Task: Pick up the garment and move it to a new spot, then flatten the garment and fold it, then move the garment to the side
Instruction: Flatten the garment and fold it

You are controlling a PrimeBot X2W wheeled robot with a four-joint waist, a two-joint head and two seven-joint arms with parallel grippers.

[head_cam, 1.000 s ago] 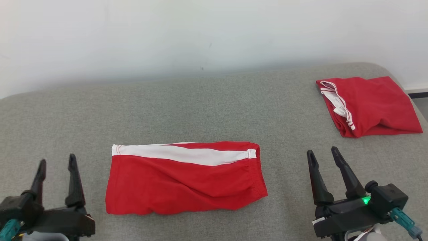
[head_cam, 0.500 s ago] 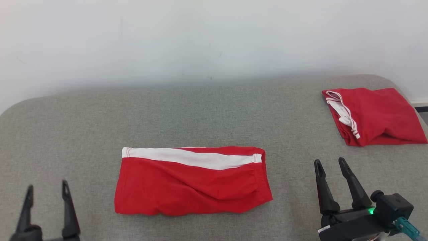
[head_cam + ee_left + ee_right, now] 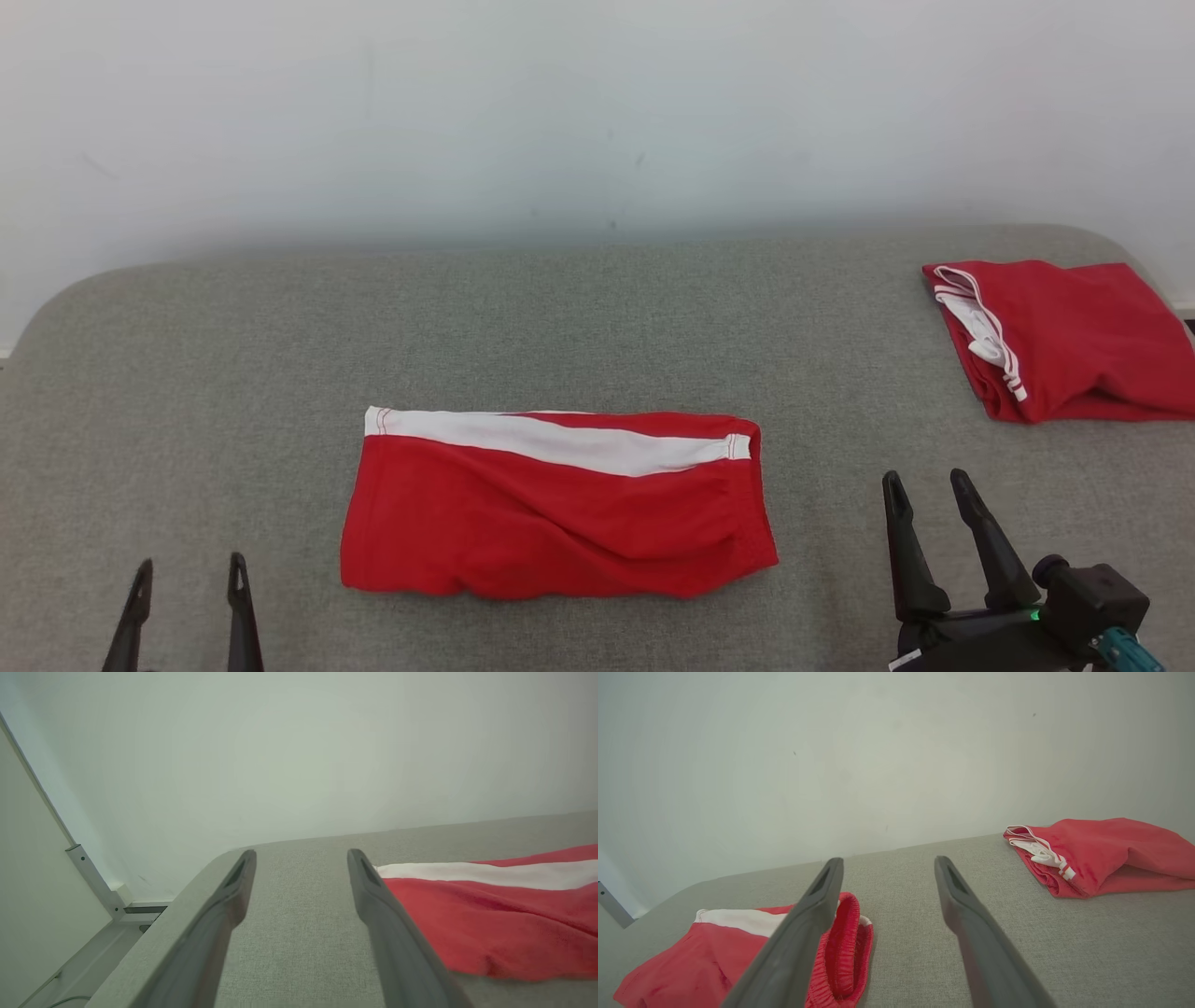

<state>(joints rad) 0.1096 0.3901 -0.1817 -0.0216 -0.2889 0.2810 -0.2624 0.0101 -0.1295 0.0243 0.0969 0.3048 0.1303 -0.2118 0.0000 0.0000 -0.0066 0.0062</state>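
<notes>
Trouble would most likely come at the move to the side. The folded shorts lie loose in the middle of the grey pad, and a pinch that catches only the top layer would let the fold fall open. A grab at one end alone could drag and bunch the cloth. Carried too far right, the shorts might land on the other red garment near the far right corner.

Both arms sit low at the near edge. The left gripper hovers left of the shorts and the right gripper to their right. Each has its fingers spread, holds nothing, and is clear of the cloth.
</notes>
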